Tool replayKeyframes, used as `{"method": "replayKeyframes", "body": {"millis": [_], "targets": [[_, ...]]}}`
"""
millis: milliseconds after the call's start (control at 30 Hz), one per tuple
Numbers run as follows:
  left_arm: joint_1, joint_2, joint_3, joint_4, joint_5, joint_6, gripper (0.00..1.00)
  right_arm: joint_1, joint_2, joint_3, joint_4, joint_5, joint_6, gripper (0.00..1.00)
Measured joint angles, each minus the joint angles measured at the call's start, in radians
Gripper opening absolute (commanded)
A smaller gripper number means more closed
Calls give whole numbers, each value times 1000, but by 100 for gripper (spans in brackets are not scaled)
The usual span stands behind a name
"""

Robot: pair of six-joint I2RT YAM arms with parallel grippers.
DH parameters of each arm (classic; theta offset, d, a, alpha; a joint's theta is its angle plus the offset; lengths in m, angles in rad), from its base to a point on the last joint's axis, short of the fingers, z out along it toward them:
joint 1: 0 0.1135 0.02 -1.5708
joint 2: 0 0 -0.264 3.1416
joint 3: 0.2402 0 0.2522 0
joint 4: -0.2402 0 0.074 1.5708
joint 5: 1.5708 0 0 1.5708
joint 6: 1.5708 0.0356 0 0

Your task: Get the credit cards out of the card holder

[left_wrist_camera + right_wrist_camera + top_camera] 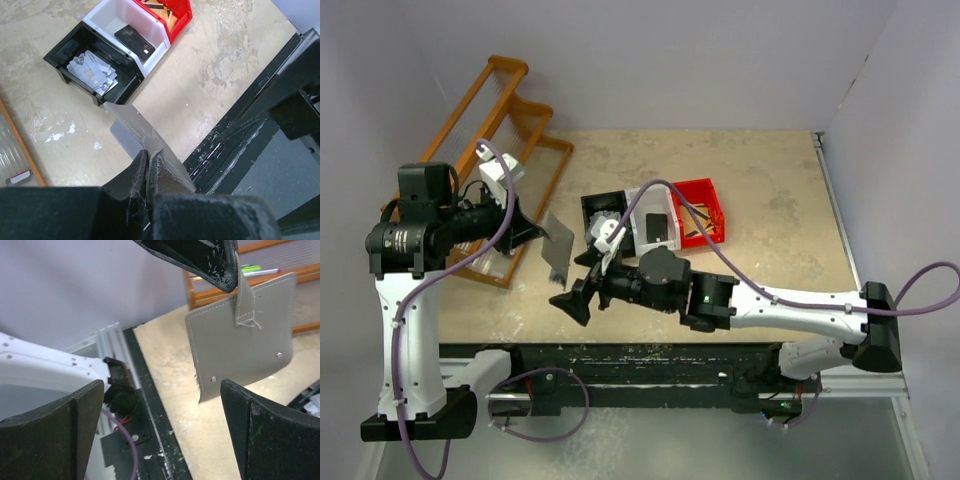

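Note:
The grey card holder (557,250) hangs above the table by its clasp tab, with my left gripper (148,155) shut on that tab. Seen from the right wrist, the card holder (240,345) dangles flat from the left fingers (200,255). The card holder (135,125) slopes away below the shut jaws in the left wrist view. Several pale credit cards (92,75) lie in the black bin (75,45). My right gripper (575,295) is wide open just right of and below the holder. Its fingers (270,435) hold nothing.
A white bin (117,15) holding a small black flat item (135,40) stands between the black bin (600,205) and a red bin (705,205). An orange wooden rack (510,130) leans at the back left. The table's dark front rail (235,135) runs close by.

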Motion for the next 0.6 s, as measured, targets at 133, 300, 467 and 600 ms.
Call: {"method": "replayKeyframes", "body": {"millis": [133, 300, 467, 600], "targets": [[0, 1, 0, 0, -1, -12, 0, 83, 60, 57, 5, 204, -83, 97], [0, 1, 13, -9, 1, -19, 0, 139, 190, 166, 9, 449, -169, 82], [0, 1, 43, -29, 10, -26, 0, 141, 275, 219, -14, 583, -215, 33], [0, 1, 57, -34, 14, -26, 0, 142, 289, 227, -21, 640, -228, 9]]}}
